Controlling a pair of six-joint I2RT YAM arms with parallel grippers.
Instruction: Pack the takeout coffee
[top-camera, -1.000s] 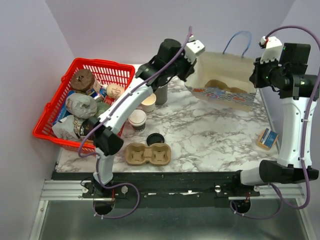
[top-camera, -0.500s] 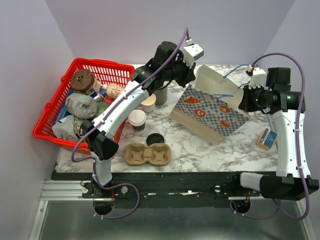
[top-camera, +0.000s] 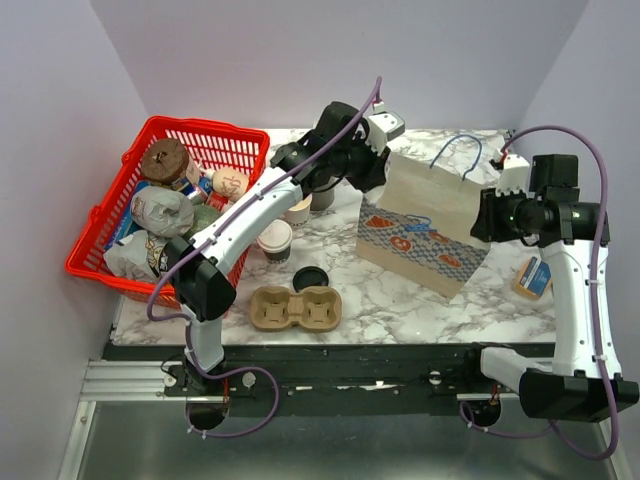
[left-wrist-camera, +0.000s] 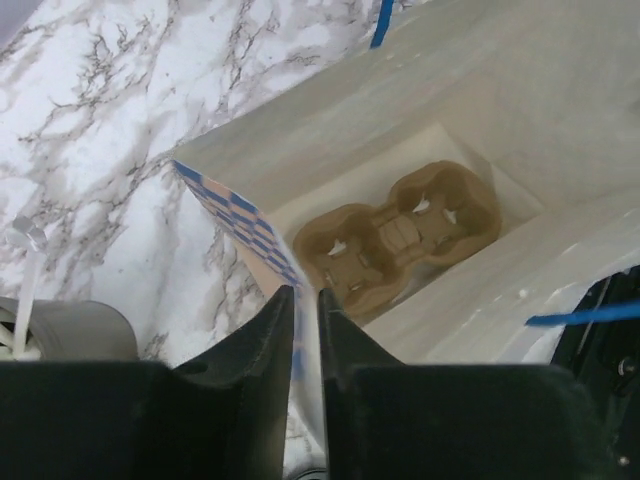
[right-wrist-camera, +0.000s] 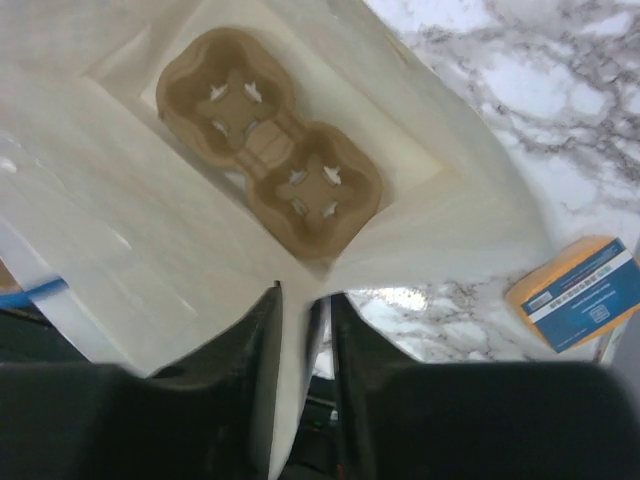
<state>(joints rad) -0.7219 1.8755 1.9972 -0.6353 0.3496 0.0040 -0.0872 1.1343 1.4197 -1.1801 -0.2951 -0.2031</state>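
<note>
The takeout coffee (top-camera: 275, 240), a dark cup with a white lid, stands on the marble left of centre, apart from both grippers. A paper bag (top-camera: 420, 225) with a blue checked print stands open at centre right. In the bag (left-wrist-camera: 560, 90) lies a brown two-cup carrier (left-wrist-camera: 395, 235), which the right wrist view also shows as a carrier (right-wrist-camera: 270, 150). My left gripper (top-camera: 383, 165) straddles the bag's left rim, its jaws (left-wrist-camera: 306, 292) a narrow slit apart. My right gripper (top-camera: 483, 215) straddles the right rim with jaws (right-wrist-camera: 305, 292) visibly apart, the paper loose between them.
A red basket (top-camera: 100, 262) full of cups and wrapped items fills the left side. A cream cup (top-camera: 297, 210) and a grey cup (top-camera: 322, 196) stand behind the coffee. A black lid (top-camera: 311, 277) and a second carrier (top-camera: 297, 308) lie near the front. A yellow box (top-camera: 532, 277) lies at the right edge.
The bag swung from the back of the table, through a flat tilt, to upright at centre right. Both arms moved nearer with it, and both pairs of jaws have loosened on its rim.
</note>
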